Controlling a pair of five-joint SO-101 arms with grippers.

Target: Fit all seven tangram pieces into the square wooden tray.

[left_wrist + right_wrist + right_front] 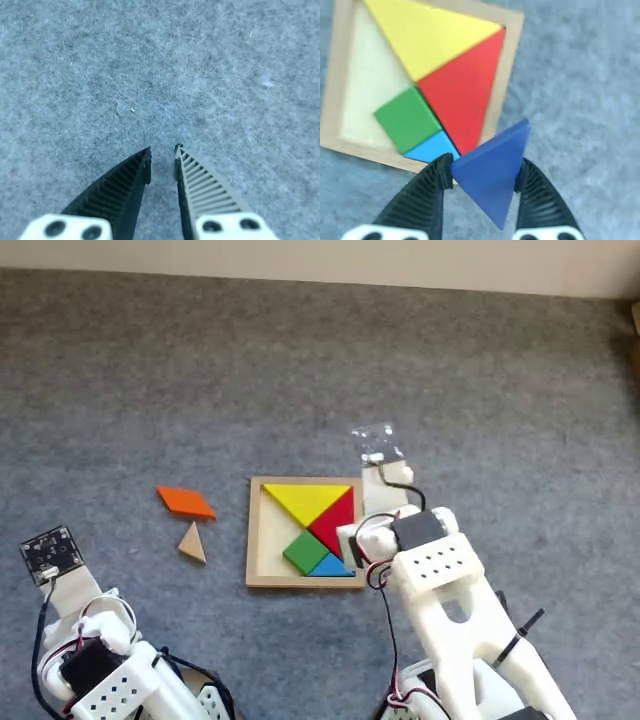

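The square wooden tray (256, 540) lies mid-table and holds a yellow triangle (303, 501), a red triangle (338, 522), a green square (305, 552) and a light blue triangle (331, 566). My right gripper (482, 170) is shut on a dark blue triangle (492, 167), held just over the tray's (511, 50) near right corner. An orange parallelogram (186, 502) and a small tan triangle (192, 543) lie on the carpet left of the tray. My left gripper (162, 155) hovers over bare carpet at the near left, jaws slightly apart, holding nothing.
Grey carpet covers the table. My right arm's wrist camera hangs beyond the tray's far right corner. The left arm's base (100, 670) sits at the near left edge.
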